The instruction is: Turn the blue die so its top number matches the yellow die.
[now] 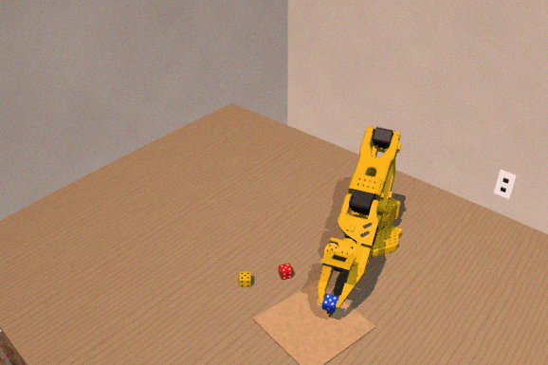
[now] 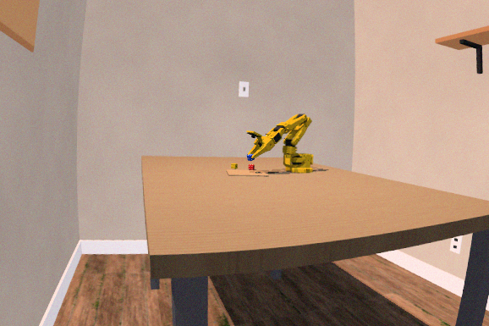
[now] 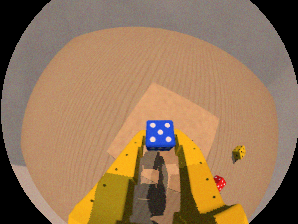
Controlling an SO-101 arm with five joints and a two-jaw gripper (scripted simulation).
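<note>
My gripper (image 1: pixel 331 303) (image 2: pixel 250 157) (image 3: pixel 160 135) is shut on the blue die (image 1: pixel 330 302) (image 2: pixel 250 157) (image 3: pixel 160 133) and holds it in the air above the far part of the tan mat (image 1: pixel 303 333) (image 2: pixel 241 173) (image 3: pixel 193 119). The die's face toward the wrist camera shows five white pips. The yellow die (image 1: pixel 245 279) (image 2: pixel 233 166) (image 3: pixel 238 153) lies on the table left of the mat, its top number too small to read. The red die (image 1: pixel 285 271) (image 2: pixel 251 167) (image 3: pixel 220 183) lies between the yellow die and the arm.
The arm's yellow base (image 1: pixel 386 238) (image 2: pixel 298 163) stands behind the mat near the table's far right side. The wooden table (image 1: pixel 142 219) (image 2: pixel 296 212) stretches wide to the left and front. Walls stand close behind.
</note>
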